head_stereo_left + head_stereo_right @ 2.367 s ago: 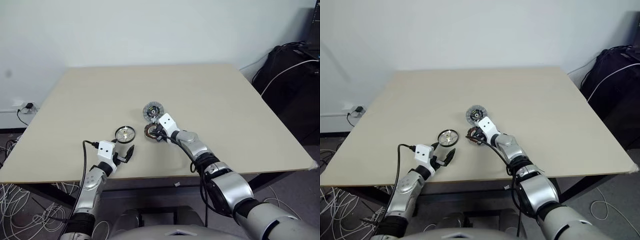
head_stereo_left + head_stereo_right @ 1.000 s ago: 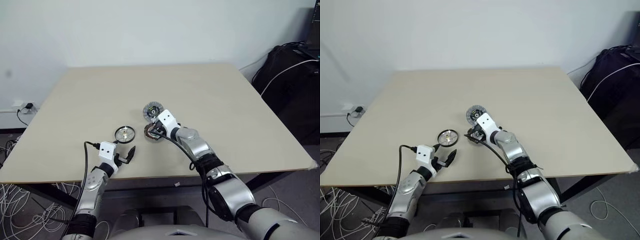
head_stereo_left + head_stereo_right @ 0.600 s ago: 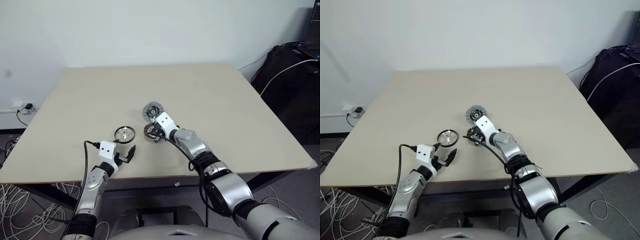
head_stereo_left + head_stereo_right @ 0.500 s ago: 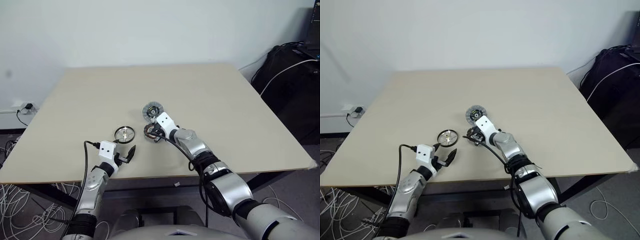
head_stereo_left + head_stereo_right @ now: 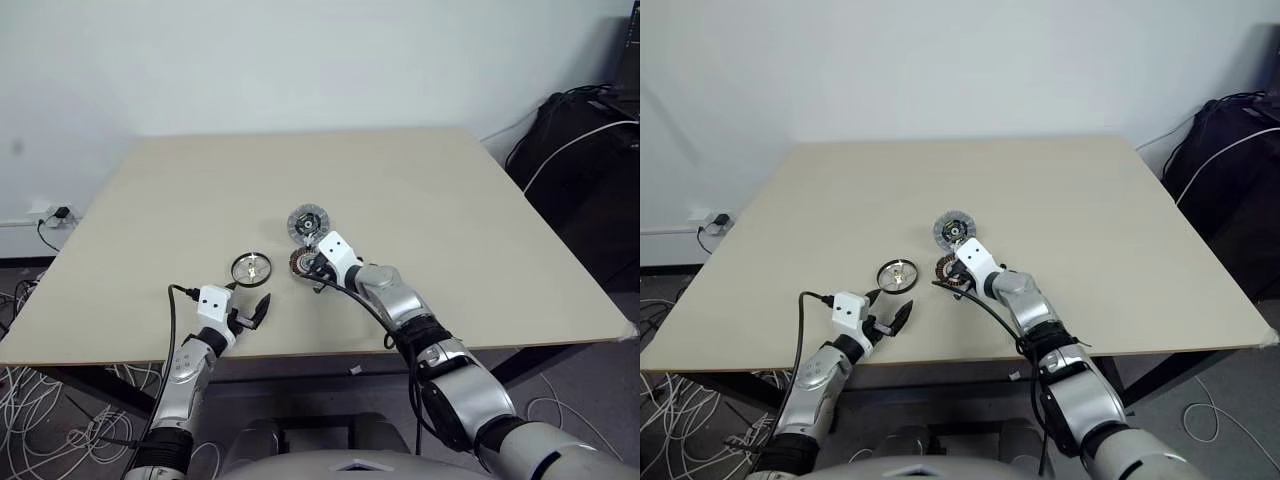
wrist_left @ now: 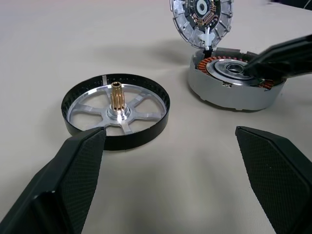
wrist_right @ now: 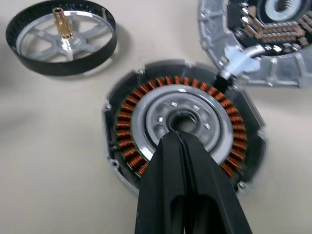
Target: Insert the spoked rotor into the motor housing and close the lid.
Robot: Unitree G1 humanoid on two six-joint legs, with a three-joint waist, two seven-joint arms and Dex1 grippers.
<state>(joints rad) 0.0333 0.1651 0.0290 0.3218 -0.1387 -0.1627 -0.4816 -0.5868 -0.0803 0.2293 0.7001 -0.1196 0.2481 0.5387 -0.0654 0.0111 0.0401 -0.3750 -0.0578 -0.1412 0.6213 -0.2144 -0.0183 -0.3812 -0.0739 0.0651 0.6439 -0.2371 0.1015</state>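
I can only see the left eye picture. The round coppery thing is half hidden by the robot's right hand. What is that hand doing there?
Observer: The right gripper is shut, with its tip over the pale centre of the motor housing.
Operator: Is the shiny lid loose?
Observer: No, the lid stands open, joined to the housing's rim by a small hinge.
Operator: And the black ring?
Observer: The spoked rotor lies flat with a small brass shaft pointing up; the left gripper is open, facing it.
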